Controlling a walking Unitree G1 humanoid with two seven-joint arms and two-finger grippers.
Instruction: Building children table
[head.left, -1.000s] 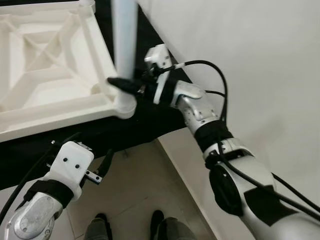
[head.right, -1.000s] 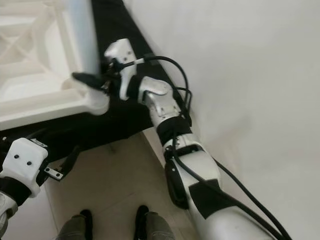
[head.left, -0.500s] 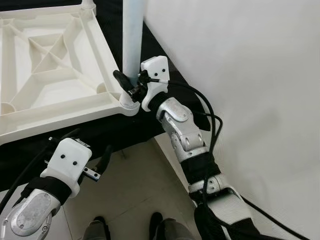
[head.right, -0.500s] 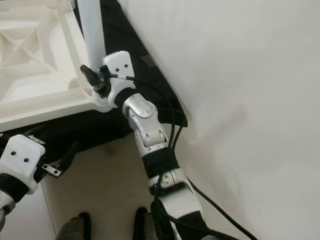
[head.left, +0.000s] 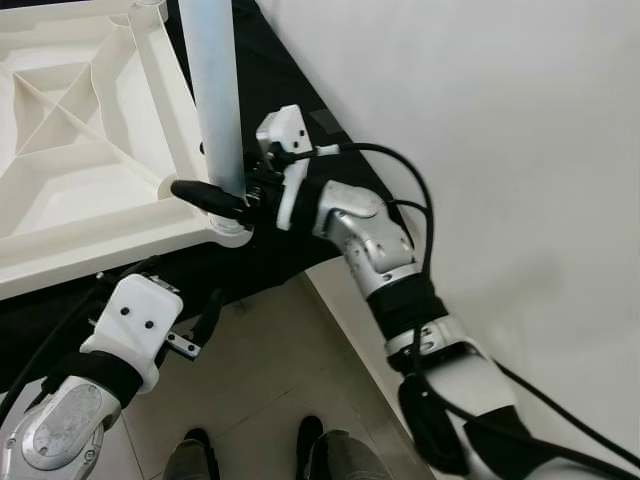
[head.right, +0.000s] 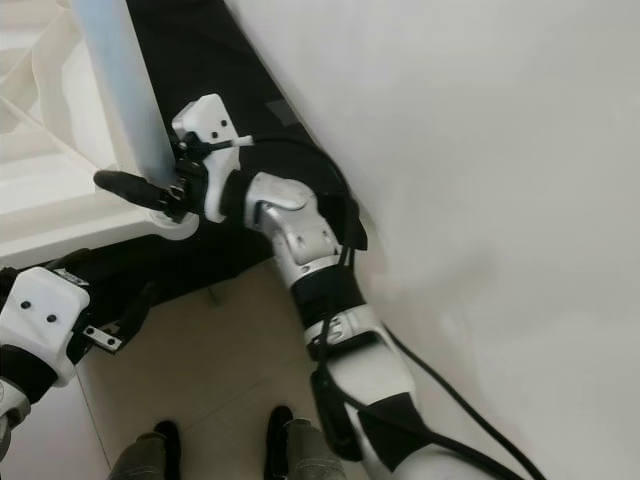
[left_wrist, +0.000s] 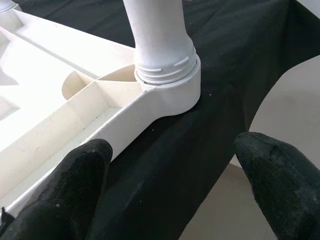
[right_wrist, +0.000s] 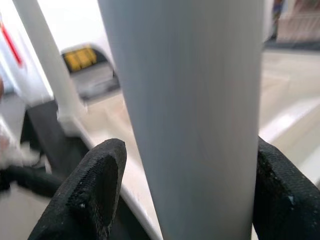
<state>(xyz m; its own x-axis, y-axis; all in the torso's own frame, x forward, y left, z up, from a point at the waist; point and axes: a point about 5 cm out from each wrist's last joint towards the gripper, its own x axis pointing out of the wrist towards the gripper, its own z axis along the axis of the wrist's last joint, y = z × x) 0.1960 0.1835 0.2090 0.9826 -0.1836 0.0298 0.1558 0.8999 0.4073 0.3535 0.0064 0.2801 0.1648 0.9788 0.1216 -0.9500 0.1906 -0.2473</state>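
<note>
Left eye view, nearest first: the robot's two dark feet (head.left: 255, 455) stand on a pale tiled floor (head.left: 280, 370). Above them, low on the robot's left, the left gripper (head.left: 205, 325) hangs idle beside the edge of a bench draped in black cloth (head.left: 180, 275); its wrist view shows both black fingers (left_wrist: 75, 182) spread wide with nothing between them, looking toward the table corner.

On the cloth lies the white plastic children's table top (head.left: 90, 170), upside down, its ribbed underside facing up. At its near right corner a round socket (left_wrist: 172, 87) holds a pale grey-white table leg (head.left: 215, 90), standing upright. The left wrist view shows screw threads at the foot of the leg, seated at the socket rim.

The right gripper (head.left: 225, 195) reaches in from the robot's right and holds its open fingers around the leg low down, just above the socket; its wrist view shows a black finger (right_wrist: 85, 190) on each side of the tube, the left one standing clear of it. Compared with half a second ago, the right wrist has rolled and the fingers now point across toward the robot's left, which suggests it is getting set to twist the leg into its thread. A second leg (right_wrist: 45, 65) stands at a farther corner. Beyond the bench rises a plain white wall (head.left: 480, 120).
</note>
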